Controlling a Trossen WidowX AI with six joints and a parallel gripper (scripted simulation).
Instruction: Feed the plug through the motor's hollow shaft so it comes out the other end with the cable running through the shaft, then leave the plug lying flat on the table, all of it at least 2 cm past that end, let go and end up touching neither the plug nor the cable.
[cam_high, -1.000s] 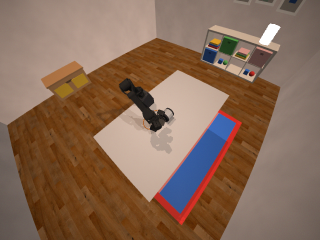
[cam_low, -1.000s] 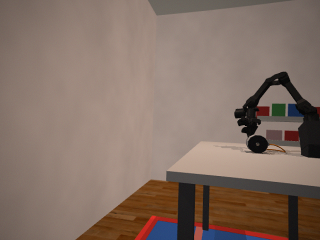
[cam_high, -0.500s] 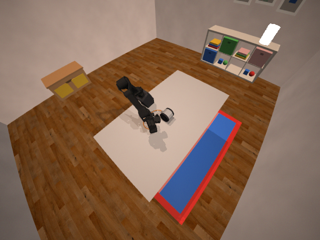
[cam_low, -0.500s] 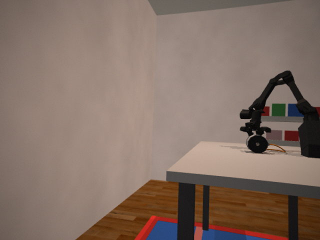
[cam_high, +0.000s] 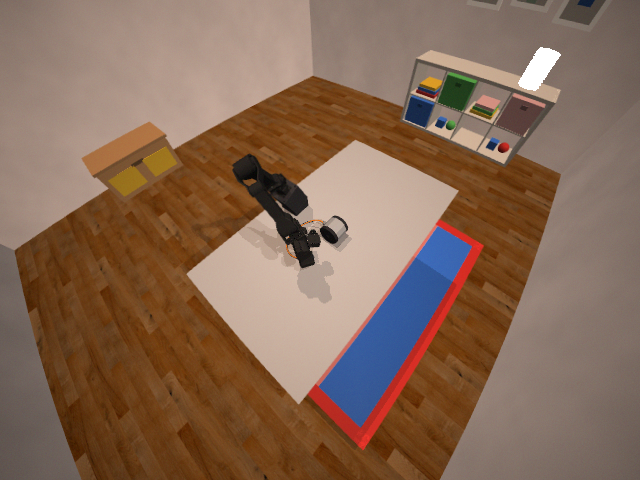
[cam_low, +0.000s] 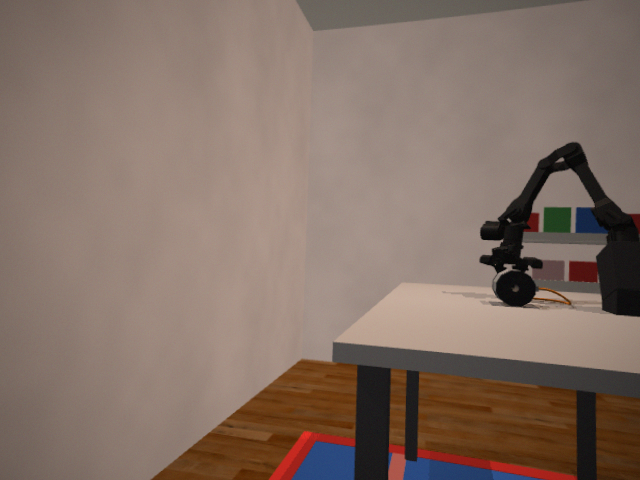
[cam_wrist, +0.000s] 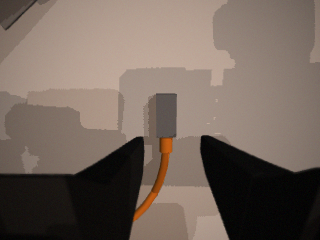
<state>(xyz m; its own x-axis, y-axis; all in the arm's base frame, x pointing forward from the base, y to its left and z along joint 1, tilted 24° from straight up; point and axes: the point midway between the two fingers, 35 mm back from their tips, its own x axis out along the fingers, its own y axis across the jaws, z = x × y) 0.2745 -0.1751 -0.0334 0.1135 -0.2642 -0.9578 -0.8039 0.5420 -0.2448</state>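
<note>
A: Where is the plug (cam_wrist: 166, 115) right now?

B: Lying flat on the worktop (cam_high: 361, 170), its orange cable (cam_wrist: 159, 180) trailing back between the end effector's (cam_wrist: 172, 145) fingers. In the wrist view those fingers stand part-way apart, one on each side of the cable, with a gap on both sides. Nothing is gripped.

A: And relative to the motor (cam_high: 333, 228)?

B: In the top view the end effector sits just beside the motor's dark end face, on the side away from the shelf unit (cam_high: 478, 105). The plug lies under it, hidden there by the arm. My guess is that it hovers over the plug, lined up for a pick.

A: Is the cable through the shaft?

B: I cannot tell. In the exterior view it only shows curving along the worktop beside the motor.

A: Any containers?

B: The shelf unit's compartments hold coloured bins, stacked books and small blocks and balls. They play no part in the task.
</note>
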